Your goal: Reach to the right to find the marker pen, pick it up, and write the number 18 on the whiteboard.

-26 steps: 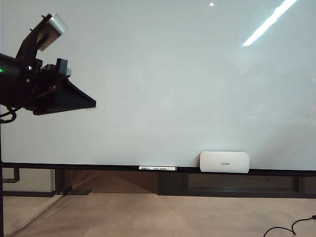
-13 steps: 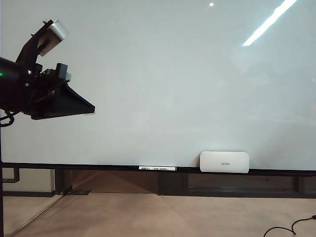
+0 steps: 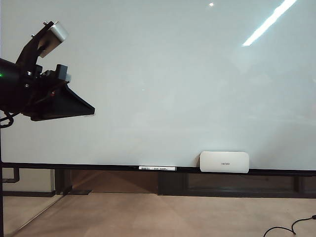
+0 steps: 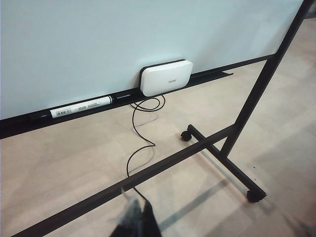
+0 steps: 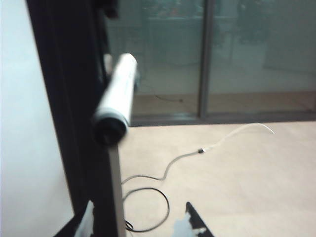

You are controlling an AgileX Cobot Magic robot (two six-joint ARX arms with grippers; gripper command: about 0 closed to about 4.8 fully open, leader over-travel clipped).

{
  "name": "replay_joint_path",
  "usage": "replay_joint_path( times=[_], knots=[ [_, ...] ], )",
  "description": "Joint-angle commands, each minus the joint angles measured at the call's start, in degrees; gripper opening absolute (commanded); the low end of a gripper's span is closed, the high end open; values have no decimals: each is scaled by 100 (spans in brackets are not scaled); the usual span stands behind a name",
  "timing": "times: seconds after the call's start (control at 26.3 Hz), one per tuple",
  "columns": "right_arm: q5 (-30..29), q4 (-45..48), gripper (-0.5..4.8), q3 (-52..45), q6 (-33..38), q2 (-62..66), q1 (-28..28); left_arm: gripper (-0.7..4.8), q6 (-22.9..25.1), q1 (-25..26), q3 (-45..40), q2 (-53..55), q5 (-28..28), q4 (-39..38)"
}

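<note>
Lying on the ledge, marker pen [image 4: 81, 106]: white barrel, black cap.

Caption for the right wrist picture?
Right gripper open, facing the marker pen beside the whiteboard; left gripper hovers before the board.

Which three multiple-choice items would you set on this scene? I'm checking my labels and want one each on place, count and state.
1. Where does the white eraser sit?
A on the floor; B on the whiteboard's ledge; C on a chair.
2. How many strokes are written on the whiteboard?
A none; B two; C five.
3. How do the right gripper's jaws stand?
A shut tight; B open wide; C out of view.

Answers:
1. B, the eraser rests on the black ledge and leans against the board.
2. A, the board is blank.
3. B, its fingertips stand far apart beside the board's frame, with the marker pen ahead, ungripped.

The left gripper hangs shut and holds nothing, before the board's left part.
</note>
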Motion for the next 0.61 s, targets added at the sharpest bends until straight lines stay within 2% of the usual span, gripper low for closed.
replay_joint_path(
  times=[0.04, 0.61],
  knots=[
    [-227, 4, 235, 184, 4, -24, 31, -5, 24, 0, 22, -15, 0, 31],
    [35, -275, 235, 492, -63, 17, 175, -5, 7, 0, 22, -15, -17, 33]
  ],
)
